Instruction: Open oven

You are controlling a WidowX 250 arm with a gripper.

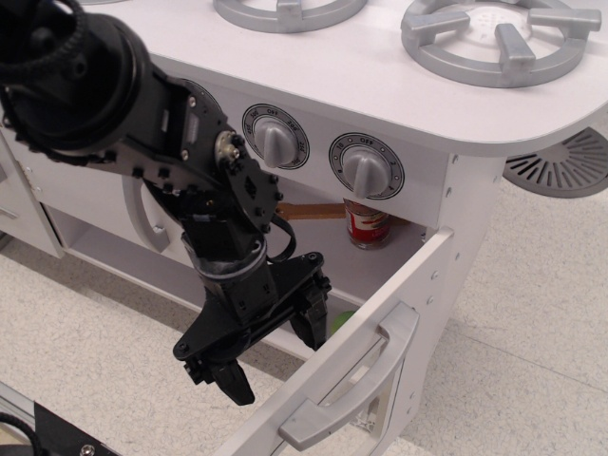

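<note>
The white toy oven (456, 180) stands under the stove top, and its door (423, 285) hangs wide open, swung out toward me on its right-side hinge. The wide grey bar handle (353, 388) faces down and right on the door's outer side. My black gripper (271, 350) hangs just left of the door's inner face, in front of the oven cavity. It is open and holds nothing, with one finger (310, 318) close to the door's top edge and the other (231, 380) lower left.
A red can (367, 226) and a wooden handle (309, 211) lie inside the oven, and a small green thing (342, 321) shows behind the door edge. Two grey knobs (275, 141) (365, 168) sit above. Burners (499, 40) top the stove. A grey grate (565, 163) lies on the floor to the right.
</note>
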